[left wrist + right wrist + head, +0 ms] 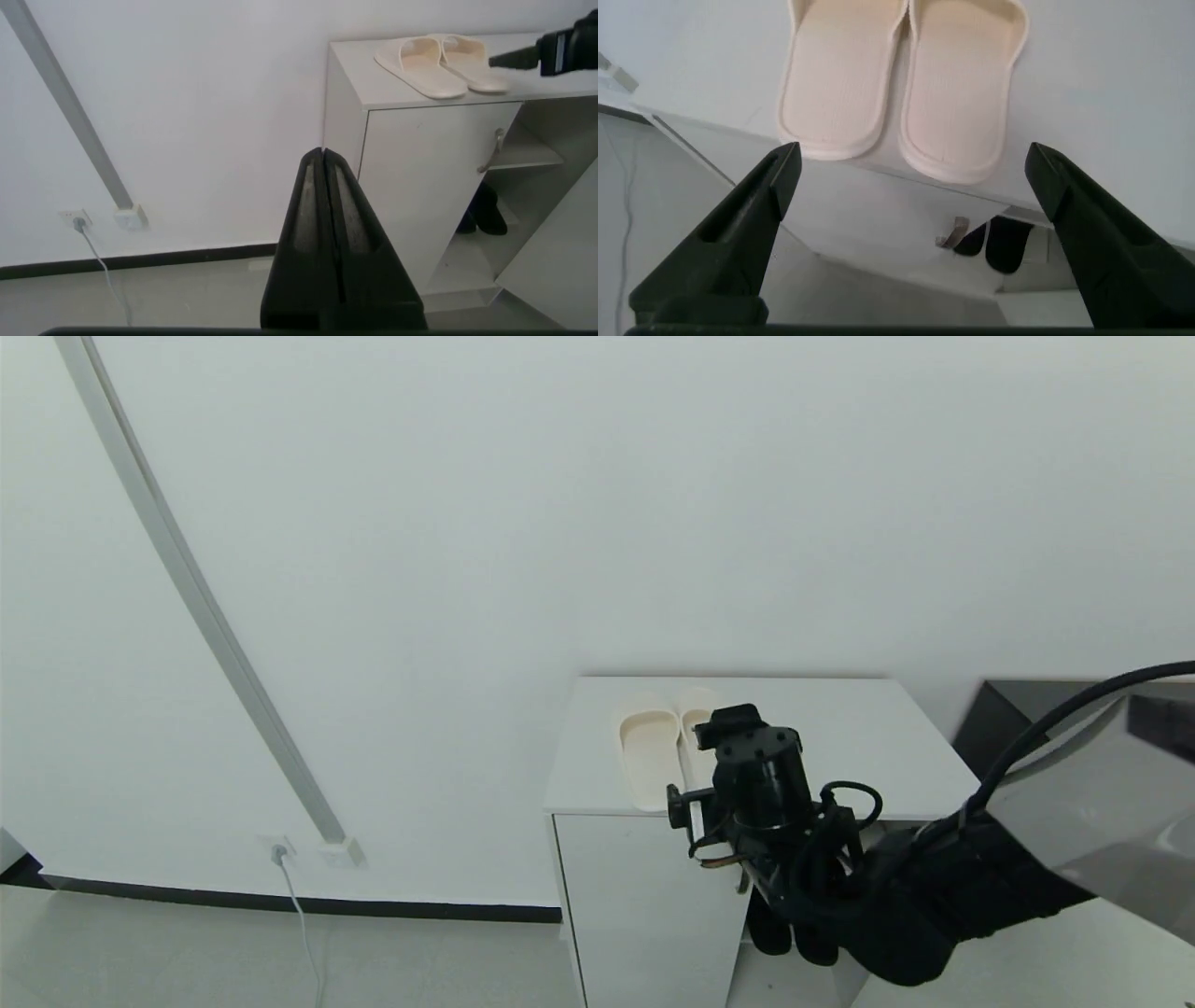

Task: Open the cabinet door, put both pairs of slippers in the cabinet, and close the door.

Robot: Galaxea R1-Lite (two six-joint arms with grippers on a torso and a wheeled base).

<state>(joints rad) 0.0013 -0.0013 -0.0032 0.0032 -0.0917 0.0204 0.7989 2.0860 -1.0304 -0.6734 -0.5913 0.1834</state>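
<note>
Cream slippers (901, 84) lie paired atop the open cabinet (840, 737). The right hand (912, 159) hangs spread just before them, apparently aligned to straddle both, while the left hand (323, 159), pressed together, hangs well aside.

Left pincer (323, 154) closed, facing cabinet (420, 187).
Cream slippers (439, 63) on cabinet top; dark slippers (484, 213) low inside cabinet.

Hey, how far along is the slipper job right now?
Done: the cabinet is open, with the dark slippers inside. In hand: the right claw is open, facing the cream slippers on the cabinet top. Left: grasp them, put them inside, shut the cabinet.
</note>
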